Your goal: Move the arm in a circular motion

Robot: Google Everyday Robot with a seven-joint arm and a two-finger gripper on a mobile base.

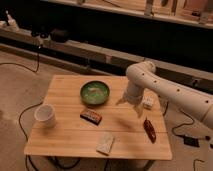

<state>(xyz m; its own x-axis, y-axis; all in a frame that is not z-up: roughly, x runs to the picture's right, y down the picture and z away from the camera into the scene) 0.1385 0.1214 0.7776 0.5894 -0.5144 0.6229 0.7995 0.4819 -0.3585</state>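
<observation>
Pincer: pincer (130, 106) hangs point-down over the right half of the worktop (65, 90), well clear of the wood. Its two pale fingers are spread apart with nothing between them.
Arm: the arm (170, 90) comes in from the right edge, bends at a rounded elbow directly above the pincer and drops straight down to it.
Left of pincer: a green bowl (95, 92) stands near, apart from the fingers.
Right of pincer: a small white block (148, 102) lies just beside it; they do not touch.
Below-left of pincer: a dark bar (91, 116) lies flat, and further on, well apart, stands a white cup (45, 115).
Below pincer: a pale packet (105, 144) sits near the front edge.
Below-right of pincer: a reddish object (149, 129) lies close by.
Progress: one moment cannot show how much of the circle is traced. The arm is raised and free of load, so it looks fit to sweep.
Left to do: judged from this, the loop itself, kept above the bowl and block.
</observation>
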